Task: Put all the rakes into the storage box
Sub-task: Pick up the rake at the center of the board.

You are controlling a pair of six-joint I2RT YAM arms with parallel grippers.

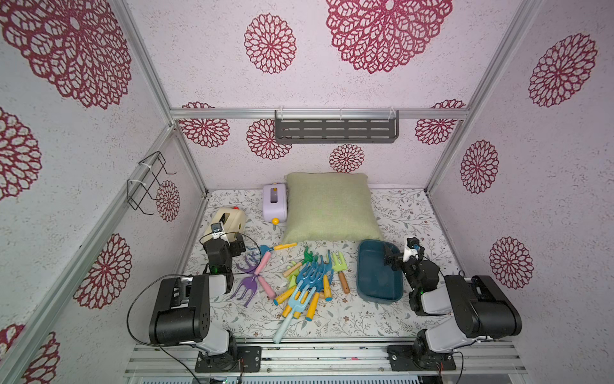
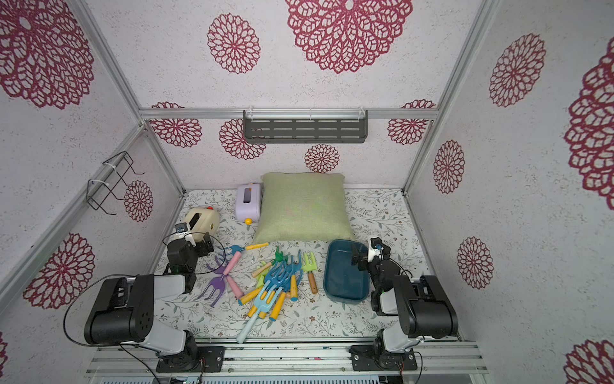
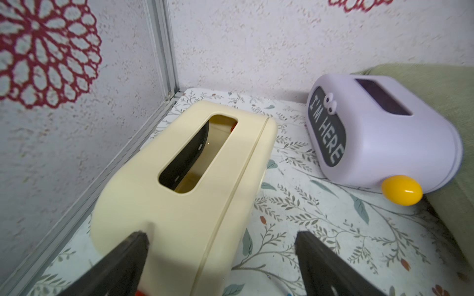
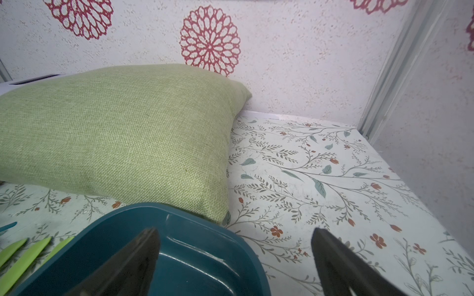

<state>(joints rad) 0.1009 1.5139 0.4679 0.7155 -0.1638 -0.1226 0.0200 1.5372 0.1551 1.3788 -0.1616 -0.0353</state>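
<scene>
Right gripper hangs wide open over the storage box, at its one-o'clock corner; left gripper is just as wide and empty, at the cream box.
Rakes lie heaped mid-table, nine o'clock from the storage box, none inside it. They look light, stiff and smooth, with tines interlocked. The green rake nearest the box seems freest: pinch it mid-handle.

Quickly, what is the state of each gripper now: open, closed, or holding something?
Left gripper: open, holding nothing.
Right gripper: open, holding nothing, above a corner of the storage box.
</scene>
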